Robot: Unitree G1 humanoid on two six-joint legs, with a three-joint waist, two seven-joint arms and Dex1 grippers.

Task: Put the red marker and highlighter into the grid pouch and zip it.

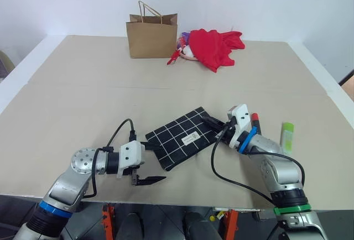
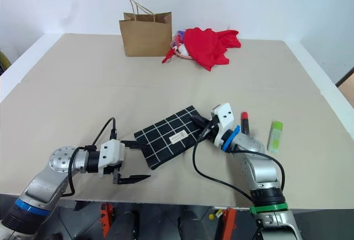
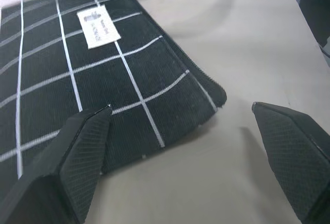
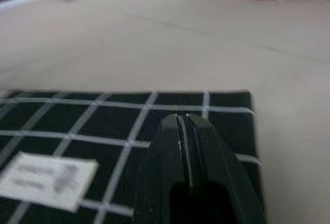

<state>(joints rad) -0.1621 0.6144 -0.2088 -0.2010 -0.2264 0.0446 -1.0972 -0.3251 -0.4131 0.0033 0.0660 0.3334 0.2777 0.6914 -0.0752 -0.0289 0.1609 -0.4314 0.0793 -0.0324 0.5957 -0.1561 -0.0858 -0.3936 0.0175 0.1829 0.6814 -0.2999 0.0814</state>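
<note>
1. Beige table against a plain white wall, pretty bare setup overall.
2. Right end effector has its two black fingers pressed flat together, and they sit over the right end of the grid pouch. Can't really tell from the wrist view whether anything like the zipper pull is pinched between them; it looks shut on nothing visible.
3. Left end effector is spread wide, fingers well apart. One finger lies over the near-left part of the pouch, the other hangs over bare table just past the pouch's corner. It isn't holding anything.
4. Grid pouch lies flat near the front middle of the table, turned at an angle, small white label facing up. It sits right between the two arms.
5. Red marker lies on the table just right of the right wrist, outside the pouch.
6. Highlighter is a bit further right, also on the table, apart from both the marker and the pouch.
7. Way at the back: brown paper bag standing upright, with a red cloth bundle beside it on its right.
</note>
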